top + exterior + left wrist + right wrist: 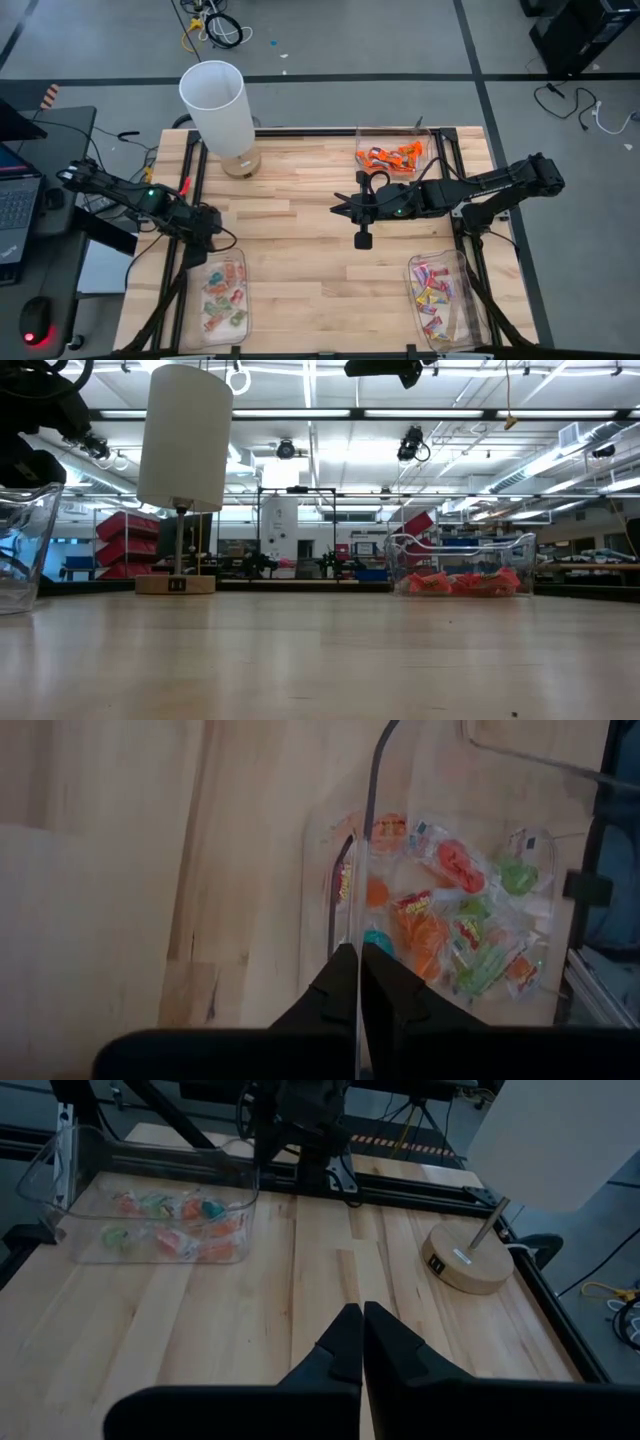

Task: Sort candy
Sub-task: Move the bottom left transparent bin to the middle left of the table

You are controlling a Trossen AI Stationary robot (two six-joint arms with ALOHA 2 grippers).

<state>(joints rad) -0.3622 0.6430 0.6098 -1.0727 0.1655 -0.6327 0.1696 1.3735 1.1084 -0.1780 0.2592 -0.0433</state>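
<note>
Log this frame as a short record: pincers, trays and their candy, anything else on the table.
left pincer: shut on the rim of the near-left tray
right pincer: shut, empty, over bare wood mid-table
near-left tray candy: mixed green, orange and pink wrappers
far-right tray: orange candy
near-right tray: pink-and-yellow candy
loose candy on the table: none visible
other item: lamp with white shade, far left of the table
</note>
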